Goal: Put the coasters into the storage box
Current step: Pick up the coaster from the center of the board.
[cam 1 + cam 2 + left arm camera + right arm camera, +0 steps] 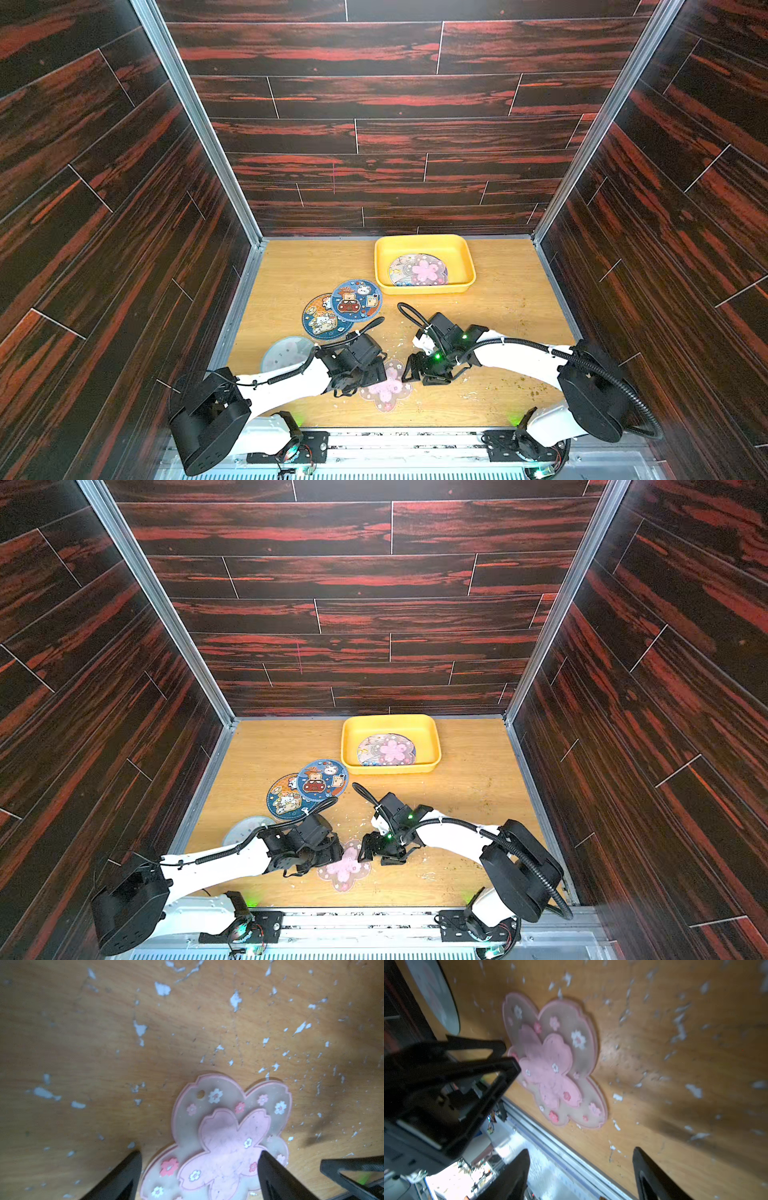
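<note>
Left wrist view: your left gripper (200, 1154) jaws apart over pink blossom coaster (224, 1142); thin, likely floppy, light; pinch petal edge. Right gripper (581, 1150) apart, empty.

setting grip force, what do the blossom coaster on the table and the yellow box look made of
Blossom coaster: probably soft silicone or PVC, translucent and matte; the table shows through its outer petals. Box: likely moulded plastic, smooth with a slight sheen, rounded corners.
</note>
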### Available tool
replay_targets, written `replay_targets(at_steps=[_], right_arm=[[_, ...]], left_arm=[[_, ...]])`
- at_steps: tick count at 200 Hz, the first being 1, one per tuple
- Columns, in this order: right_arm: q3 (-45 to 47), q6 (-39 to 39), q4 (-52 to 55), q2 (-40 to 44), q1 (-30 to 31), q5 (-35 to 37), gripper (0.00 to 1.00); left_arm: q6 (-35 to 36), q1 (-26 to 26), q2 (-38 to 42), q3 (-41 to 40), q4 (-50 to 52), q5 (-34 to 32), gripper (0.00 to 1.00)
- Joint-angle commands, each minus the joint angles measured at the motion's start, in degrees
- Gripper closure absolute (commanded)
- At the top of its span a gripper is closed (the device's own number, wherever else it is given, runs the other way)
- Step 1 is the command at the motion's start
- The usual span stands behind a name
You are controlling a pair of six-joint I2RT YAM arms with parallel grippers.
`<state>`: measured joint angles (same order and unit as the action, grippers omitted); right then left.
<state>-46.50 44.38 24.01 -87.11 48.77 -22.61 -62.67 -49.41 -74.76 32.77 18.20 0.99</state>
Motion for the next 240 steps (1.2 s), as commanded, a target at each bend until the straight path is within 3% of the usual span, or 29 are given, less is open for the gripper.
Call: replay_targets(at_steps=[1,75,240], right_arm=[[0.53,1.81,-0.71,-0.55,0.57,2.21,0.23],[-0.87,3.36,-1.11,-5.48,4.13,5.46,0.3],[-4.1,3.43,-2.13,-12.01,5.28,7.05,0.36]], left_arm=[[-1.05,-0.83,-3.45,-2.04,1.58,0.06,0.12],[-3.2,-4.99,-3.74,-2.97,1.68,0.41,0.2],[-3.25,-5.52,-2.16,-4.96,0.7,0.94,0.24]])
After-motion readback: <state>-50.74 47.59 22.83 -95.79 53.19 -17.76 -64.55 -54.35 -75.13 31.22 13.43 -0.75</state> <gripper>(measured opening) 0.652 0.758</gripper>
